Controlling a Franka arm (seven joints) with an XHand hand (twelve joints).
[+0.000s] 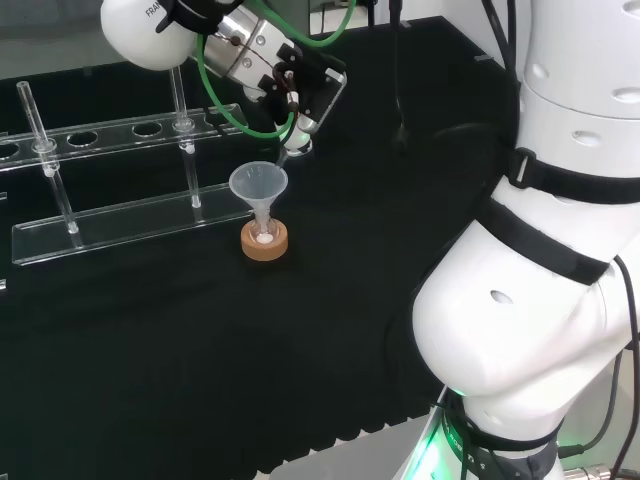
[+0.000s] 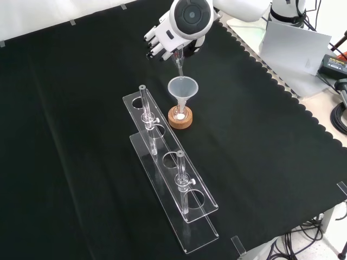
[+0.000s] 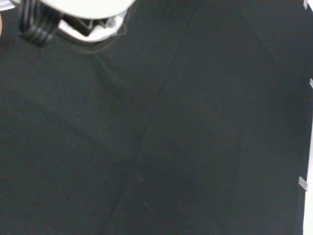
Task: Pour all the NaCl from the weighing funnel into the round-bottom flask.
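One black-clothed surface (image 2: pixel 260 135), scalloped along its right edge in the front view.
The hand (image 2: pixel 162 40) grips a tilted weighing funnel (image 2: pixel 178 64) over the funnel (image 2: pixel 182 88) in the flask (image 2: pixel 180 115).

My robot hand (image 1: pixel 305 92) hangs over the counter (image 1: pixel 330 300), fingers curled round the weighing funnel (image 1: pixel 290 143), whose thin stem tilts down to the rim of a clear funnel (image 1: pixel 259 187). That funnel stands in the round-bottom flask (image 1: pixel 265 233) on a cork ring (image 1: pixel 264 243). A clear rack (image 1: pixel 120 180) stands left of it.
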